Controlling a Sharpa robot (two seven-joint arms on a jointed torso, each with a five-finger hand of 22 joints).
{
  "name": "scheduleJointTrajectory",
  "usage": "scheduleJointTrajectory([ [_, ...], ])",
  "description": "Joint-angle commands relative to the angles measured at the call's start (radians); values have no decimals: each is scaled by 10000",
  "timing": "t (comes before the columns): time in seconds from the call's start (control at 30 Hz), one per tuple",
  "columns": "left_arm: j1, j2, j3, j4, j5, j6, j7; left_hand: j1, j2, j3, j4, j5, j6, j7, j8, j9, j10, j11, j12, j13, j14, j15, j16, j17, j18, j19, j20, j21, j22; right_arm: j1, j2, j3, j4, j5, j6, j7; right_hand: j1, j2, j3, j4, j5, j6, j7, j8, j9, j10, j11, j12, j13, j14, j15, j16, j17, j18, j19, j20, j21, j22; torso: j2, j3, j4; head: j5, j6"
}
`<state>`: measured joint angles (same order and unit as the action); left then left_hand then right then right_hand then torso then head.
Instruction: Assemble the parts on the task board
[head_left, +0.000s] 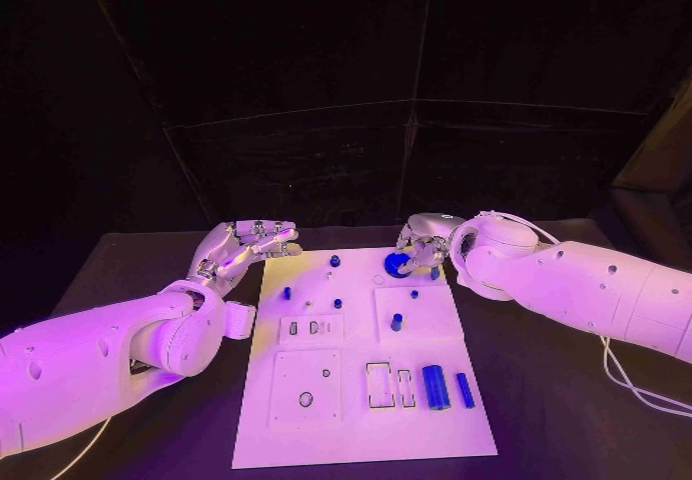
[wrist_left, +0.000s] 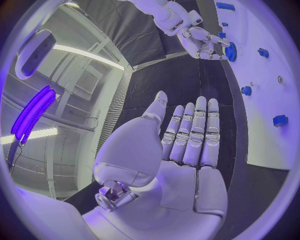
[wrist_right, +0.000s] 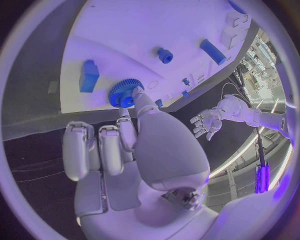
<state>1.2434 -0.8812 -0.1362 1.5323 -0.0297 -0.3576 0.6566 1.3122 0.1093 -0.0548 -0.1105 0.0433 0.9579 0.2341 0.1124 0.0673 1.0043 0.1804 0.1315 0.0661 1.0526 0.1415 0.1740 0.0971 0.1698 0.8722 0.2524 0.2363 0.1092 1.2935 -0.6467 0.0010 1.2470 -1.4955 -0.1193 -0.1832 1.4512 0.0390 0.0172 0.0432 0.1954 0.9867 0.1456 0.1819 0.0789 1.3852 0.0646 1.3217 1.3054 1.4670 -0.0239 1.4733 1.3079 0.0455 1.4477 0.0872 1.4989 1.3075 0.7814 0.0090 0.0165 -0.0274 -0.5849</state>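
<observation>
At board's far edge, right hand (wrist_right: 134, 150) pinches blue gear (wrist_right: 122, 94).

The board (head_left: 361, 400) is white, the parts on it are blue, among them a ridged blue gear (head_left: 397, 264), the counter (head_left: 562, 400) is black, and each robot hand (head_left: 253, 245) is white.

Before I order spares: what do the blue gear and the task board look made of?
Blue gear: probably moulded or printed plastic; matte, uniformly blue, fine teeth round the rim. Task board: rigid white sheet, likely plastic, smooth with cut recesses; painted metal can't be excluded.
</observation>
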Motion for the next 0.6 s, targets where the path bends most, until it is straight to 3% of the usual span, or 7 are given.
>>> scheduleJointTrajectory([
  [0.03,14,7,10,10,10,133,37,62,15,5,-55,41,34,-2,-37,-14,58,6,-52,-13,68,-20,-18,-14,132,42,-1,-32,-10,11,-51,7,297,-465,-1432,196,176,284,140,-34,87,519,-263,83,110,423,-303,91,99,572,-93,50,110,-64,39,-48,51,992,-2,12,-2,16,12],
  [0.1,14,7,10,4,10,133,37,62,15,5,-55,41,34,-2,-37,-14,58,6,-52,-13,68,-20,-18,-14,132,42,-1,-32,-10,6,-76,7,531,-648,-1961,320,205,288,308,-101,258,591,-288,75,113,411,-329,66,88,563,-118,30,67,-66,45,-74,54,1002,-3,10,-7,22,12],
  [0.27,14,22,10,-2,10,121,60,64,33,20,-76,41,43,-7,-49,-14,67,3,-69,-14,75,-22,-31,-19,131,48,-3,-40,-18,1,6,8,1098,-1162,-2597,412,83,175,583,-147,351,578,-269,-55,93,387,-322,1,59,559,-124,15,49,-70,48,-99,57,1013,-5,4,16,21,2],
  [0.43,14,29,10,2,10,108,77,83,55,45,-106,41,54,-14,-62,-15,80,-2,-84,-14,85,-25,-41,-23,132,57,-6,-47,-25,-14,347,-38,1300,-1524,-2538,340,-78,42,742,-135,258,540,-235,-182,68,353,-294,-67,18,558,-103,6,38,-72,51,-86,59,1022,-9,-12,15,57,-9],
  [0.6,14,35,10,14,10,103,87,83,55,45,-106,41,54,-14,-62,-15,80,-2,-84,-14,85,-25,-41,-23,132,57,-6,-47,-25,-100,792,-80,1207,-1768,-2351,160,-198,-48,870,-118,186,521,-211,-275,52,335,-273,-109,-6,558,-86,1,34,-74,54,-71,60,1029,-1,-5,20,97,-3],
])
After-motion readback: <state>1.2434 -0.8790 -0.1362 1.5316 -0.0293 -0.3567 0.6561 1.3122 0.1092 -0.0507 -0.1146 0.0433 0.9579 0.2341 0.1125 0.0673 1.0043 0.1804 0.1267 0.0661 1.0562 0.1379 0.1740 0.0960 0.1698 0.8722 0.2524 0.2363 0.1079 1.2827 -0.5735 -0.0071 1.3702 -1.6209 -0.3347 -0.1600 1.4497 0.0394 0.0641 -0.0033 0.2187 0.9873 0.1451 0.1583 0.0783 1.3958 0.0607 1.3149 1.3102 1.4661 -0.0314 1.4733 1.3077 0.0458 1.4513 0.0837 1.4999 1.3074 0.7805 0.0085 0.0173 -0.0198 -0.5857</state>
